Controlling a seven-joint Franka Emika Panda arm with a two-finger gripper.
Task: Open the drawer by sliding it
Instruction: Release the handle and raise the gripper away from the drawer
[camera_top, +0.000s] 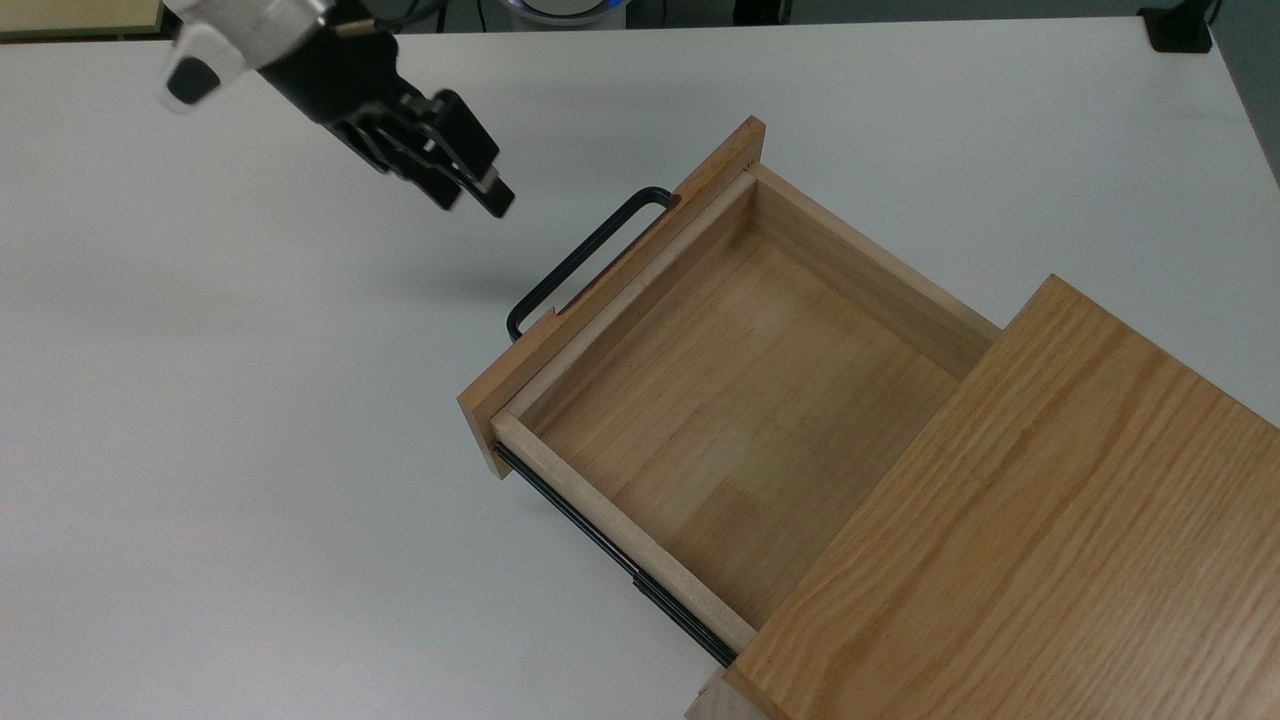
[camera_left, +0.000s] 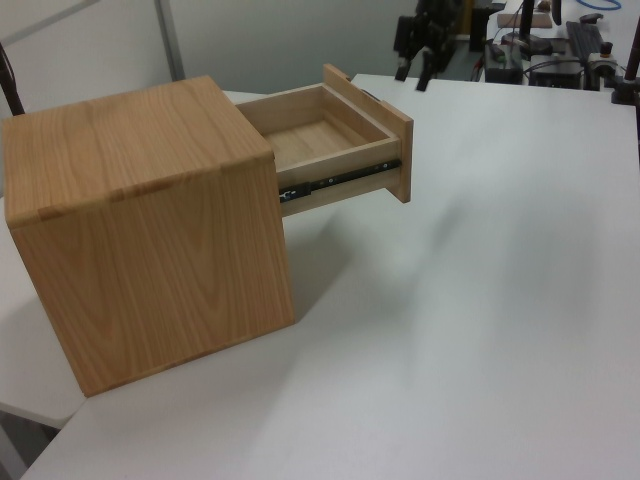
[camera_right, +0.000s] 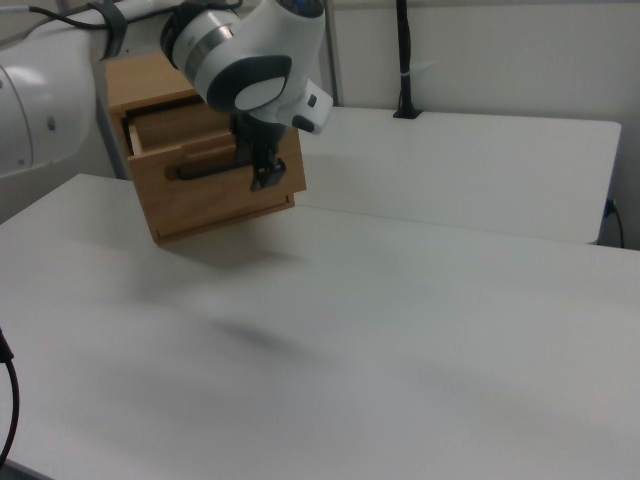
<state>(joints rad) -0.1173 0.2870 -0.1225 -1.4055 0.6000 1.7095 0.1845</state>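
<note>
Gripper: the black gripper (camera_top: 480, 190) is hanging in the air above the white counter (camera_top: 250, 420), holding nothing.
Fingers: the fingers (camera_top: 497, 203) are pointing down toward the counter; in the left view the two fingers (camera_left: 428, 78) are showing a gap between them, so they are standing spread apart.
Drawer: the drawer (camera_top: 720, 400) is sitting pulled well out of the cabinet (camera_top: 1040, 540), its light wooden tray lying bare inside; it is lying off the fingertips toward the top view's lower right.
Handle: the thin black U-shaped handle (camera_top: 580, 260) is standing on the front panel, near the fingertips but apart from them, nothing touching it.
Side rail: a black rail (camera_top: 610, 550) is showing along the drawer's side, farther from the fingers than the handle.
Cabinet: the oak-grain box is sitting on the counter beyond the drawer, farthest from the fingers.
Right view: the gripper (camera_right: 262, 178) is appearing in front of the drawer's front panel (camera_right: 225, 195).
</note>
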